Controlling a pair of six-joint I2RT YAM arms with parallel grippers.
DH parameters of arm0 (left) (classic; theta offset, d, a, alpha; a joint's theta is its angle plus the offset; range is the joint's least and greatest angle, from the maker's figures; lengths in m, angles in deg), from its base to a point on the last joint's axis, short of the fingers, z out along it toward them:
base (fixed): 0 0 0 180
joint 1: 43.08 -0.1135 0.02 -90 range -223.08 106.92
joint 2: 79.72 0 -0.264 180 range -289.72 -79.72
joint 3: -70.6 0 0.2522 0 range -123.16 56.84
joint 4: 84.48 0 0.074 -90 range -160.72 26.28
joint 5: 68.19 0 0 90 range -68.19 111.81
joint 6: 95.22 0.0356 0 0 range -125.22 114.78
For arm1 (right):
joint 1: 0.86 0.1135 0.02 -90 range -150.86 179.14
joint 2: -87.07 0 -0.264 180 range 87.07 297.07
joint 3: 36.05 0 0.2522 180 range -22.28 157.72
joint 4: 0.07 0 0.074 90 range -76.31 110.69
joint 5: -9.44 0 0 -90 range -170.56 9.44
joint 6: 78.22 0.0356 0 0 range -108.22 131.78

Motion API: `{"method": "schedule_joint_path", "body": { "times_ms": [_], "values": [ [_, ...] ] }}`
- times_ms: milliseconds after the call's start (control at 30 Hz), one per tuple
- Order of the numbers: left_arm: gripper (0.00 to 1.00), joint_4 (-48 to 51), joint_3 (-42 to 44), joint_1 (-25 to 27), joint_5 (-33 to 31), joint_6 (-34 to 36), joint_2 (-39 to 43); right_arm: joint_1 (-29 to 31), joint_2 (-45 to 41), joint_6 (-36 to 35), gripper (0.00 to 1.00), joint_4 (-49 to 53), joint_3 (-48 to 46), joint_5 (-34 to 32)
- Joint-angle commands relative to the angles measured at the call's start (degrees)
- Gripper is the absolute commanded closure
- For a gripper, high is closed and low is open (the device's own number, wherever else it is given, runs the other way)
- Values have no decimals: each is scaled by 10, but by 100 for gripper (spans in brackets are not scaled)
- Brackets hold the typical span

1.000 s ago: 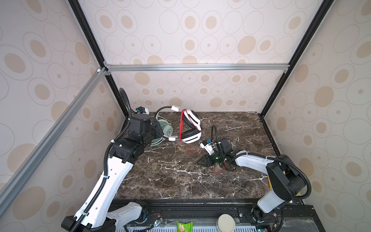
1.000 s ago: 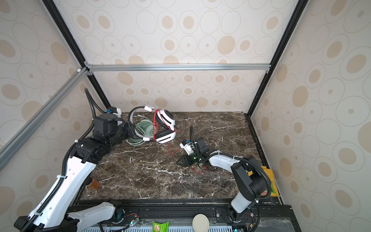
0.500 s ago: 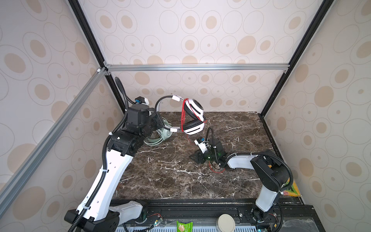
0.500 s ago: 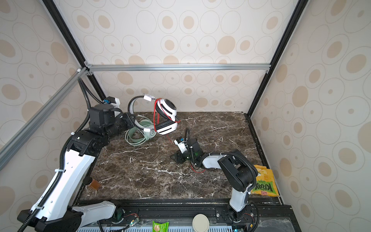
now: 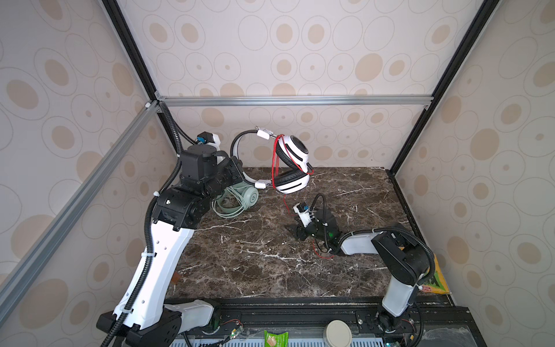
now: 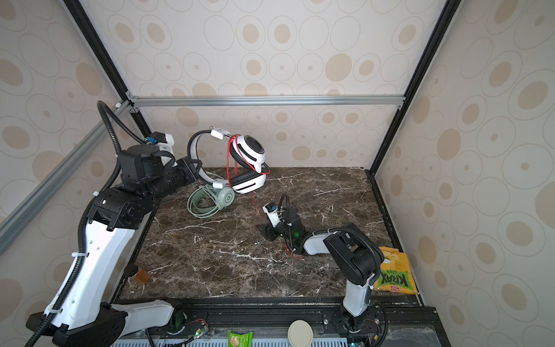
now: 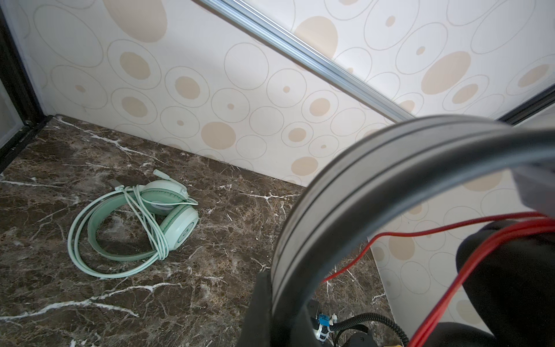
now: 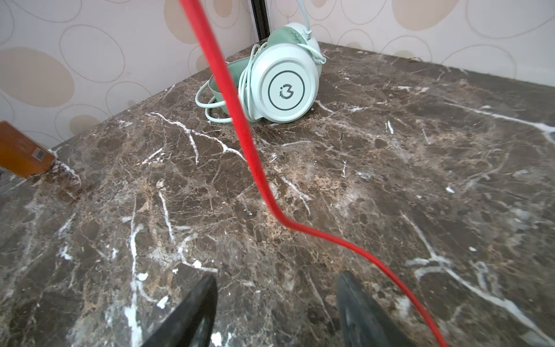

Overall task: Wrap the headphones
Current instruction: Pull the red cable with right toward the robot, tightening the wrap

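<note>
Left gripper is clamped on the black-and-white headband of the white headset, holding it in the air near the back wall. Its earcups hang one above the other, with the red cable looped around them. The left wrist view shows that headband, close and blurred, plus red strands and the mint-green headset on the table. Right gripper sits low over the marble table, jaws apart and empty. Its wrist view shows the red cable passing just outside one finger, a detail too small to make out in both top views. Mint-green headset lies on the table in the back left corner, below the lifted white one, its pale cable wound round the band. A small orange-brown bottle lies at the table's left edge. A yellow-green crisp bag lies beside the right arm's base.
</note>
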Motion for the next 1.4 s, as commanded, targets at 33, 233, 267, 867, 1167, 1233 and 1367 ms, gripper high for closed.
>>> {"method": "schedule_joint_path", "body": {
  "times_ms": [33,233,267,867,1167,1233,1367],
  "values": [
    [100,-26,-47,-5,26,-16,3,4,12,-59,35,-126,-20,-30],
    [100,-25,-64,-5,44,-22,1,7,26,-98,35,-143,-7,-39],
    [100,-24,-67,-5,47,-23,0,9,30,-110,35,-155,-8,-44],
    [100,-17,-79,-5,51,-21,1,39,67,-274,29,-355,-68,-128],
    [100,-20,-82,-5,64,-28,1,38,126,-238,24,-354,-15,-130],
    [100,-19,-85,-5,64,-28,0,38,136,-231,25,-354,-3,-135],
    [100,-13,-95,-5,61,-25,-1,34,145,-215,32,-354,8,-131]
  ]
}}
